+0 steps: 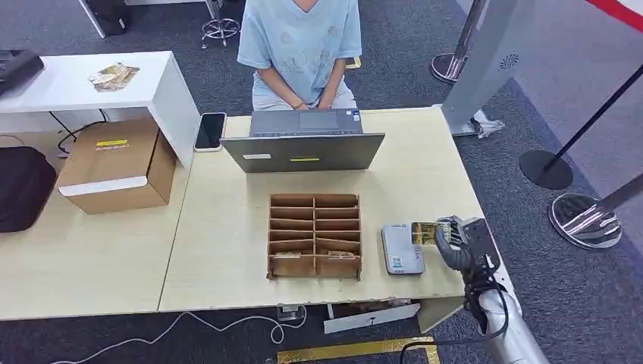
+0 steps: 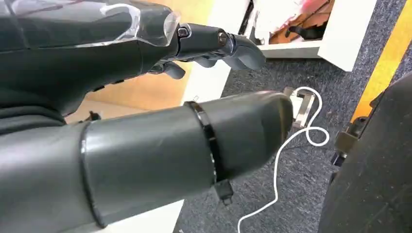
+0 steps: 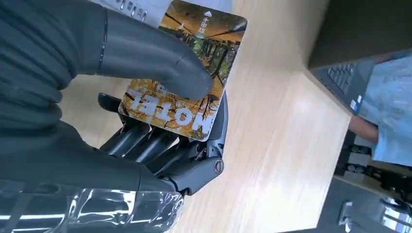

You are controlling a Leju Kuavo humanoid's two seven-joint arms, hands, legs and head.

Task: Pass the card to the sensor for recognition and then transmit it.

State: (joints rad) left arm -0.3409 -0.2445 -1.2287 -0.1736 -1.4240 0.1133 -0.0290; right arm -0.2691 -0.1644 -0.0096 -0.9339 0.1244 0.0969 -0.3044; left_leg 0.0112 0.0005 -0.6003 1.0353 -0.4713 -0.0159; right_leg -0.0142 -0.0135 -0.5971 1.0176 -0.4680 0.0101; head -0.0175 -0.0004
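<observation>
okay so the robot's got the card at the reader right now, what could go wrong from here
The right hand pinches the card only between thumb and fingers, so it might slip during the handover. The card reaches just over the near edge of the sensor, which may be too little for a read. The person sits behind the laptop and divider box, so passing it across could knock them.

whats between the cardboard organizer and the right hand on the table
The grey card sensor lies between the cardboard organizer and the right hand, whose card reaches over the sensor's near edge; the head view shows this.
</observation>
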